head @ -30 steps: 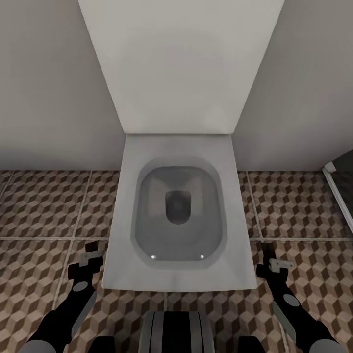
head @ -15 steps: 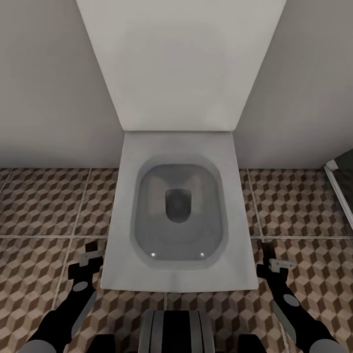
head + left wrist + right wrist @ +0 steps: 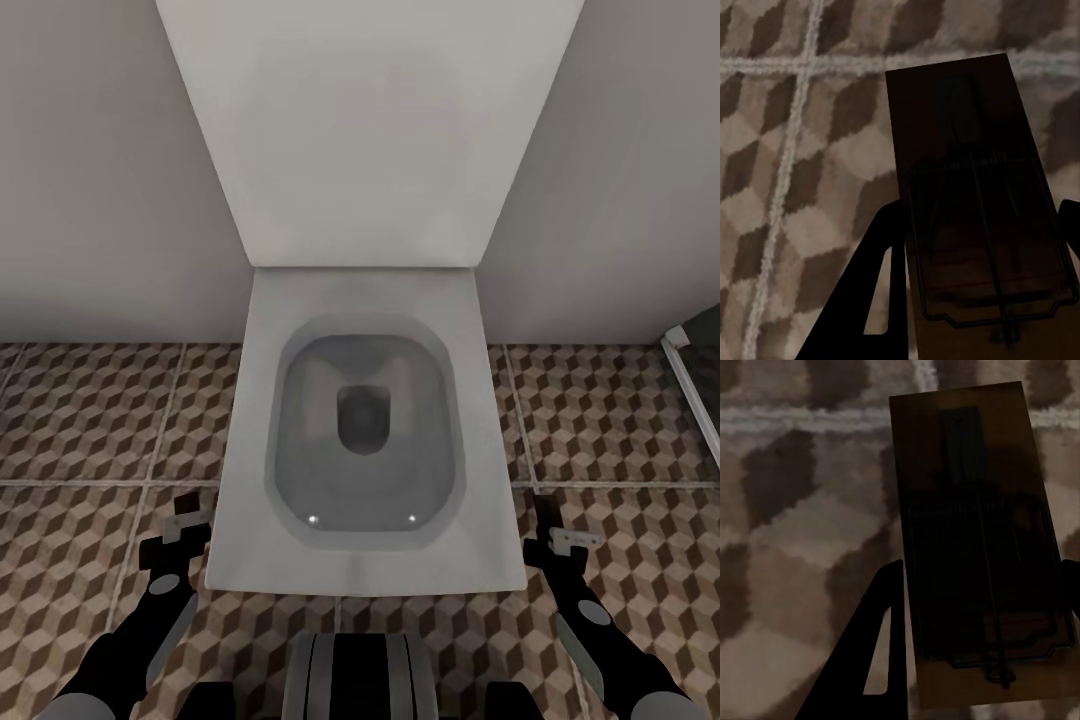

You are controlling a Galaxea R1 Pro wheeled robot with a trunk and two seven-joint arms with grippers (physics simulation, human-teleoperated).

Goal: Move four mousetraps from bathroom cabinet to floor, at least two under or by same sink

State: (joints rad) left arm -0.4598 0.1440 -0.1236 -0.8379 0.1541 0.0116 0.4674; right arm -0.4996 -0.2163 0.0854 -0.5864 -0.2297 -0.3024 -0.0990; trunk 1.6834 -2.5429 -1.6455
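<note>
Facing a white toilet (image 3: 365,440) square-on, tank panel against the wall, patterned bathroom floor (image 3: 90,420) on both sides. Against the picture one second back, the whole view shifted slightly up, so a small camera or base motion; against the half-second picture, practically no difference. Settled, then, or nearly so.

Left gripper (image 3: 183,522) low beside the bowl's left edge, right gripper (image 3: 557,535) low beside its right edge, both over tiles. Left wrist view: a mousetrap (image 3: 979,217), dark board with wire spring, clamped between the black fingers (image 3: 874,292), floor tiles behind it. Right wrist view: a second mousetrap (image 3: 979,547) gripped the same way between fingers (image 3: 874,645). Jaws on each side wide apart around a trap.

Traps apparently off the floor, though height cannot be judged. No sink or cabinet in sight here.

Judgement: two traps in transit, none set down at this spot. Position in front of the toilet does not meet the sink condition; likely need to turn and find the vanity before release, unless these two are meant merely for the floor.
</note>
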